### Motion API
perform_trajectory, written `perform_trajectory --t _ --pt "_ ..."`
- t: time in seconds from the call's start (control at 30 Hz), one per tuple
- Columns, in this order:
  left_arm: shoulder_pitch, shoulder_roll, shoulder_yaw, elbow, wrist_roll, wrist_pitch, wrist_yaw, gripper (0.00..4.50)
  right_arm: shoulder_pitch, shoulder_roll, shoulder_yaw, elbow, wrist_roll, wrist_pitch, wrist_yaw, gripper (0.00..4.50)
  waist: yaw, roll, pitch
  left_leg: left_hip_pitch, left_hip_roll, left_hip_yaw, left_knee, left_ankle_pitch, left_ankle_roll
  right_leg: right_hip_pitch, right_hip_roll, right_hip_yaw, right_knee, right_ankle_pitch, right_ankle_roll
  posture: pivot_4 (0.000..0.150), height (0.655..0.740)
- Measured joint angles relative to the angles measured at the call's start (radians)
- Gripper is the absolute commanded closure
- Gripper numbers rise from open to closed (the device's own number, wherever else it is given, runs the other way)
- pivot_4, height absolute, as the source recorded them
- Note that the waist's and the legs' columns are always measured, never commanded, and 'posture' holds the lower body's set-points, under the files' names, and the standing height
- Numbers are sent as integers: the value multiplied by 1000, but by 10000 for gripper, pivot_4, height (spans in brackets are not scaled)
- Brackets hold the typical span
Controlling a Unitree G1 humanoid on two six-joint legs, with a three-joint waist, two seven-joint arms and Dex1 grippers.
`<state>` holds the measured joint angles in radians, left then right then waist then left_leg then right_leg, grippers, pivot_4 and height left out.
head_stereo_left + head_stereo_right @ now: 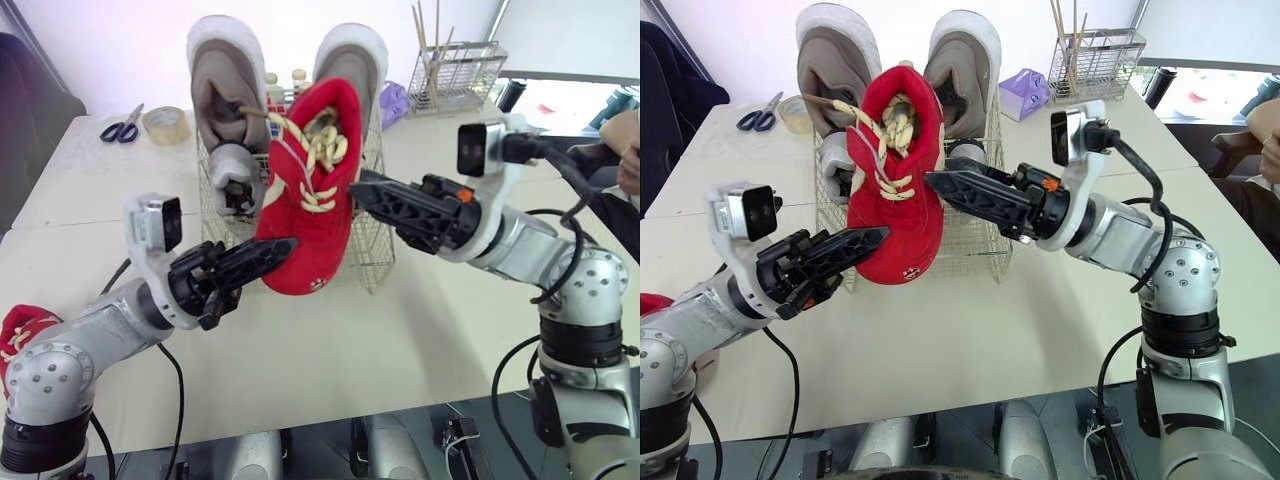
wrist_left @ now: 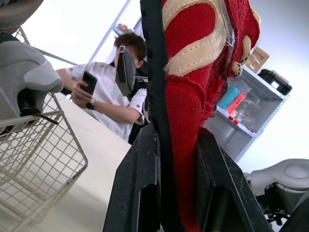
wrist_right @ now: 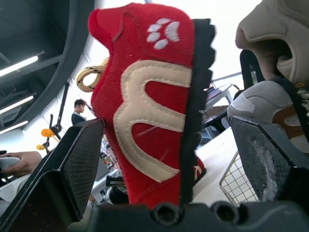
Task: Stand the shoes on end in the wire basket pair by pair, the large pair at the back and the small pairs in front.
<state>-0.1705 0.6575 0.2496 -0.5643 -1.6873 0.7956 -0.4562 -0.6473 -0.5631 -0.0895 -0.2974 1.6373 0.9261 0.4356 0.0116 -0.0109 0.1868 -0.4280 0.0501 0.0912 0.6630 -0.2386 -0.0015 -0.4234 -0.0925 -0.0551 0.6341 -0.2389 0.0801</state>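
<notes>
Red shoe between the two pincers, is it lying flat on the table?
No, the red shoe stands upright, toe down, gripped by the left pincer near the wire basket.

No word, brand name or number can be read anywhere in the views. The only marks sit on the red shoe (image 1: 300,200). In the right wrist view a white paw print (image 3: 161,31) stands near the top centre of the frame, on the shoe's red upper. Below it is a stitched cream emblem (image 3: 145,111) of curved, letter-like bands. In the left eye view a small round white badge (image 1: 318,283) shows low on the shoe, its content too small to tell.
</notes>
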Motion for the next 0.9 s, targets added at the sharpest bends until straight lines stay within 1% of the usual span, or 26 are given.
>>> perform_trajectory --t 0.17,0.2,0.23,0.4,0.43,0.47,0.53,0.6,0.63,0.67,0.7,0.73,0.77,0.8,0.9 --pt "0 0 -6 0 30 1 -12 42173 -5 3 0 1 -3 8 -7 506 0 0 0 0 0 0 0 0 0 0 0 0 0 0 0 1500 7400" --pt "0 0 -11 0 42 1 -19 42173 -8 4 0 1 -4 11 -7 5797 0 0 0 0 0 0 0 0 0 0 0 0 0 0 0 1500 7400" --pt "1 0 -13 0 49 2 -21 42173 -12 4 1 1 -4 14 -7 8565 -1 0 0 0 0 0 0 0 0 0 0 0 0 0 0 1500 7400" --pt "1 5 -22 1 86 0 -45 42173 -19 4 2 6 -17 24 -10 34080 0 0 0 0 0 0 0 0 0 0 0 0 0 0 0 1500 7400" --pt "1 10 -22 1 96 0 -51 42173 -19 1 1 6 -21 27 -10 38543 0 0 0 0 0 0 0 0 0 0 0 0 0 0 0 1500 7400" --pt "1 12 -22 2 108 0 -56 42173 -19 -1 1 6 -23 29 -10 41852 0 0 0 0 0 0 0 0 0 0 0 0 0 0 0 1500 7400" --pt "1 16 -23 4 126 0 -68 42173 -18 -3 1 6 -23 34 -8 42753 0 0 0 0 0 0 0 0 0 0 0 0 0 0 0 1500 7400" --pt "0 17 -24 7 127 2 -71 31781 -18 -7 1 6 -24 40 -4 42754 0 0 0 0 0 0 0 0 0 0 0 0 -1 0 0 1500 7400" --pt "-1 21 -30 8 126 7 -71 28612 -18 -7 1 4 -24 45 1 42754 0 0 0 0 0 0 0 0 0 0 0 0 -1 0 0 1500 7400" --pt "-1 27 -30 13 126 12 -71 22631 -18 -10 1 3 -25 50 8 42754 -1 0 0 0 0 0 0 0 0 0 0 0 -1 0 0 1500 7400" --pt "-1 39 -30 15 127 16 -69 18444 -18 -14 1 -3 -28 52 16 42754 -1 0 0 -1 0 0 0 0 0 -1 0 0 -1 0 0 1500 7400" --pt "0 54 -28 14 132 19 -64 12685 -18 -20 1 -12 -36 54 30 42754 -1 0 0 -1 0 0 0 0 0 -1 0 0 -1 0 0 1500 7400" --pt "1 63 -26 13 136 21 -62 8330 -19 -26 1 -15 -42 56 38 42754 -1 0 0 -1 1 -1 -1 0 0 -1 0 0 -1 0 -1 1500 7400" --pt "8 80 -20 9 143 22 -60 8330 -22 -32 1 -15 -55 58 54 42754 -1 0 0 -1 1 0 -1 0 0 -1 0 0 -1 0 -1 1500 7400" --pt "86 200 89 -13 147 46 -80 8330 -63 -89 -24 12 -132 46 142 42754 -6 0 1 -2 1 0 -1 0 0 -3 0 0 -2 0 -1 1500 7400"
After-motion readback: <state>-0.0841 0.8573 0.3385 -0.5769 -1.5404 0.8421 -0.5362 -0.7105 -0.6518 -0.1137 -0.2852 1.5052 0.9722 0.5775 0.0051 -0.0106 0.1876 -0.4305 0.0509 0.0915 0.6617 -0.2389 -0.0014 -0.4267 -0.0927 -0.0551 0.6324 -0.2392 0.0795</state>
